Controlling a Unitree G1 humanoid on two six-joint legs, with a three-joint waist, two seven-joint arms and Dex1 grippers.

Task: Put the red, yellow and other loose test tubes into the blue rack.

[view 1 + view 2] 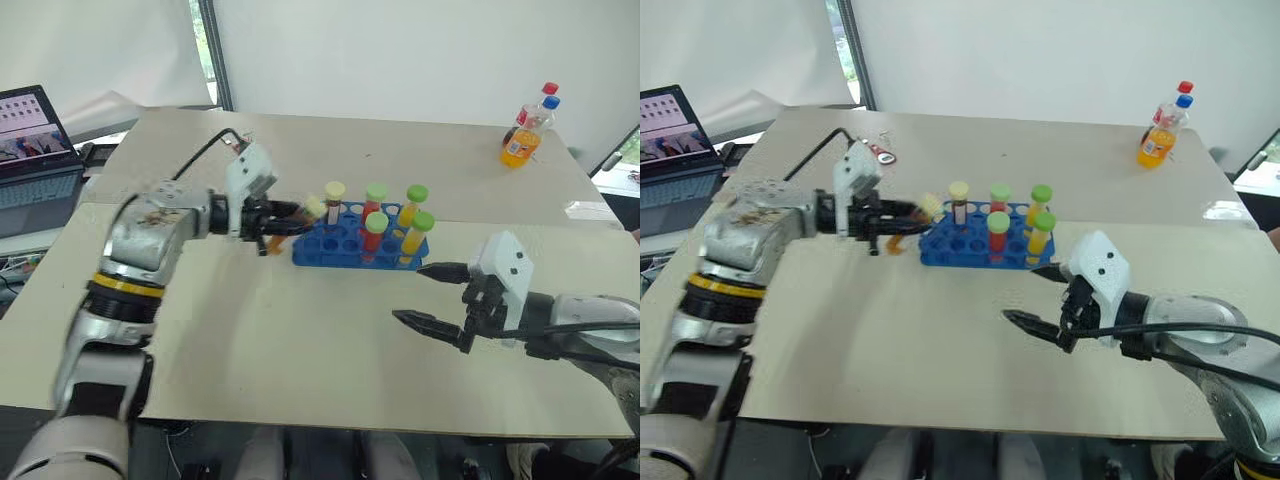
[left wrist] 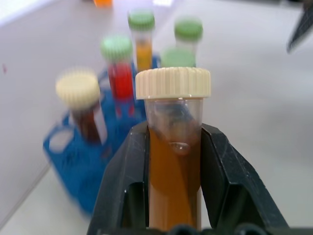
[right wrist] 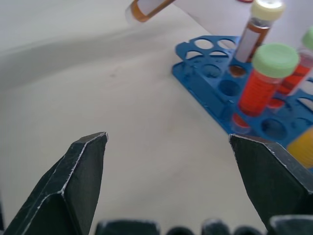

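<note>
The left gripper (image 1: 285, 222) is clamping a clear plastic test tube (image 2: 173, 161) of brown-orange liquid between its 2 black fingers (image 2: 225, 191), jaws closed tight on the barrel; the ribbed cream cap (image 2: 173, 82) is sticking out past the fingertips. The tube is lying tilted, near level, off the table (image 1: 300, 350), just beside the left end of the blue rack (image 1: 345, 243), cap toward the rack.

The rack is a bright blue moulded plastic rectangle with rows of round holes, sitting near the middle of the pale matte table. 5 tubes are standing upright in it: 1 cream-capped tube with dark brown liquid and a white label (image 1: 334, 202), 2 red tubes with green ribbed caps (image 1: 375, 232), and 2 yellow tubes with green caps (image 1: 415, 208).

The right gripper (image 1: 432, 294) is hovering to the right of the rack and nearer the robot, well apart from it, its 2 tapered black fingers (image 3: 80, 171) spread wide with nothing between them.

2 bottles (image 1: 525, 135), 1 red-capped of dark cola and 1 blue-capped of orange soda, are standing at the far right corner. A laptop (image 1: 35, 150) is sitting open off the left edge
</note>
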